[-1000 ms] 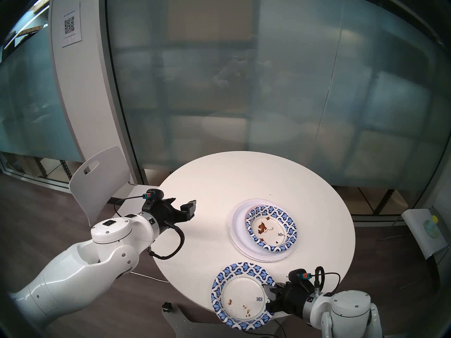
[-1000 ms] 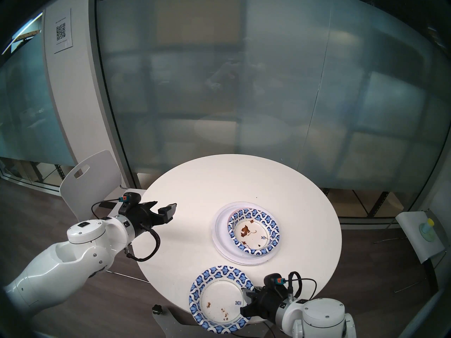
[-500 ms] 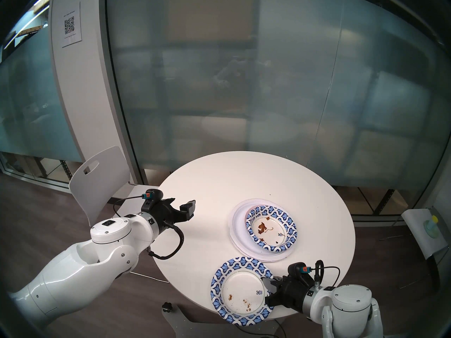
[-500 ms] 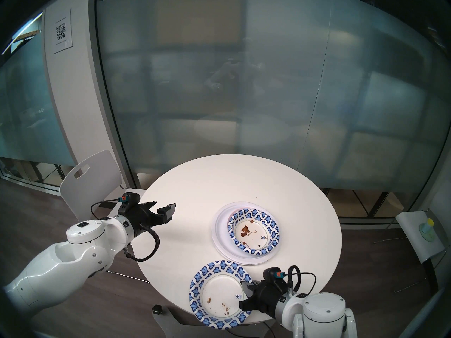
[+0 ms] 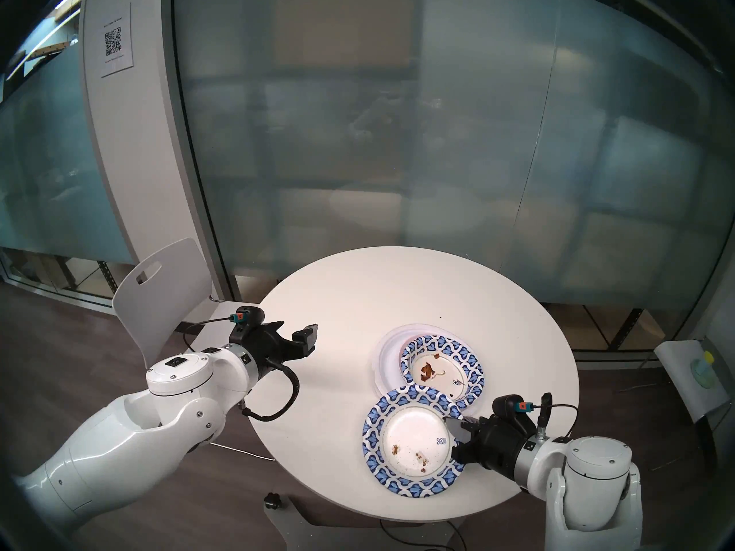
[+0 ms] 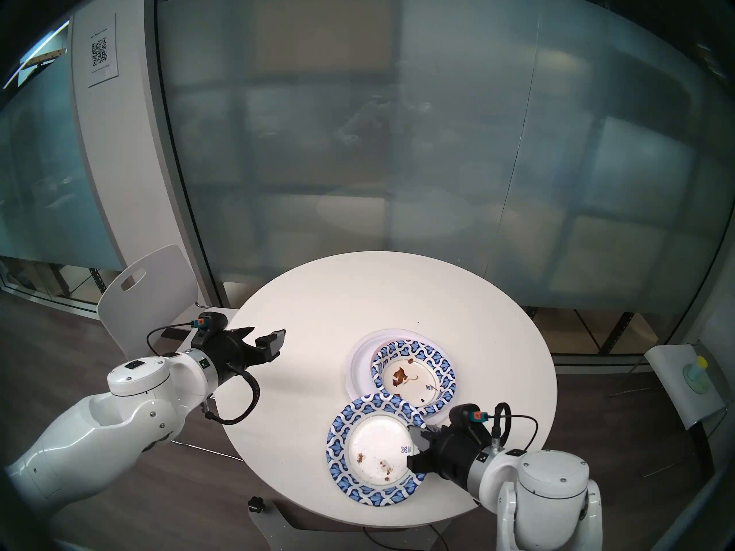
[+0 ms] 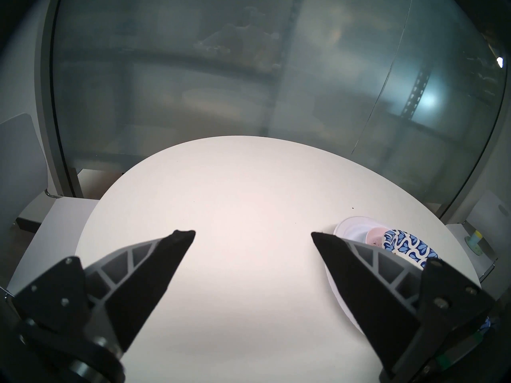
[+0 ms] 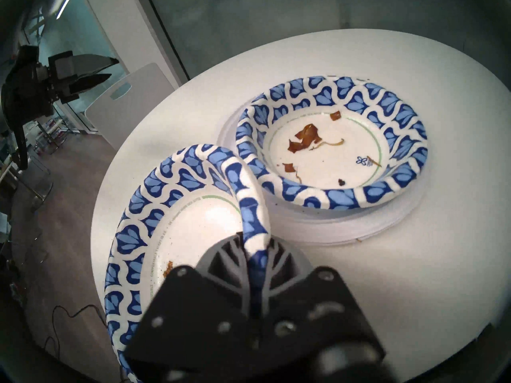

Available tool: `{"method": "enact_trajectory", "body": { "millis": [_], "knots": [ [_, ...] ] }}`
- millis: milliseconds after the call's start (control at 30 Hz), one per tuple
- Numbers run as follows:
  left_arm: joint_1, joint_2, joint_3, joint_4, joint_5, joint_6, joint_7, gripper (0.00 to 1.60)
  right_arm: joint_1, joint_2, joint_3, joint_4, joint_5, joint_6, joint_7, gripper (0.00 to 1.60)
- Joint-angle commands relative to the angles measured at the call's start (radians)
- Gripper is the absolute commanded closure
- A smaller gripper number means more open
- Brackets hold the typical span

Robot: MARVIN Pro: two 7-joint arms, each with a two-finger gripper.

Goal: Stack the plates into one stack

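Plates of the task appear in two places on the round white worktop [image 5: 358, 299]. One patterned plate [image 5: 413, 439], blue and white at the rim with a few brown crumbs on its white centre, is clamped at its right-hand edge by my right pincer [image 5: 457, 435]; the wrist view shows the two fingers [image 8: 221, 260] pressed together on the rim, which bends upward between them. I see this plate tilted and raised off the worktop, its far edge overlapping the near rim of the stack [image 5: 387, 363] in the head views; whether the two touch I cannot tell.

The stack sits right of centre: wide white plates at the base, a pale pink plate [image 7: 373, 234] whose edge shows in the head views and the left wrist view, and on top a patterned bowl [image 5: 441, 373] holding brown scraps.

My left pincer [image 5: 296, 331] hangs over the left edge of the worktop with its fingers [image 7: 154, 266] spread wide apart, holding nothing and well apart from the stack. Nothing lies between it and the plates.

Around the worktop: a white chair [image 5: 167, 295] at the left behind the left arm, a frosted glass wall [image 5: 397, 140] at the back, a sheet with a QR code [image 5: 115, 41] on the pillar, and a second chair at the far right bearing a pale green and yellow item too small to identify.
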Motion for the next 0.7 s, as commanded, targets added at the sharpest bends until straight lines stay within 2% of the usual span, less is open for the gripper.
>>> {"method": "enact_trajectory", "body": {
  "millis": [0, 300, 533, 667],
  "knots": [
    [-0.005, 0.003, -0.015, -0.023, -0.001, -0.008, 0.001, 0.0, 0.091, -0.025, 0.048, -0.042, 0.071, 0.033, 0.027, 1.6],
    [-0.008, 0.002, -0.009, -0.02, 0.002, -0.008, 0.0, 0.0, 0.201, -0.016, 0.143, -0.011, 0.154, 0.067, 0.004, 1.6],
    [-0.01, 0.003, -0.011, -0.027, 0.002, -0.006, 0.002, 0.0, 0.256, 0.009, 0.163, 0.021, 0.208, 0.068, -0.055, 1.6],
    [-0.009, 0.005, -0.012, -0.027, 0.002, -0.006, 0.002, 0.0, 0.31, 0.028, 0.174, 0.076, 0.237, 0.077, -0.09, 1.6]
  ]
}}
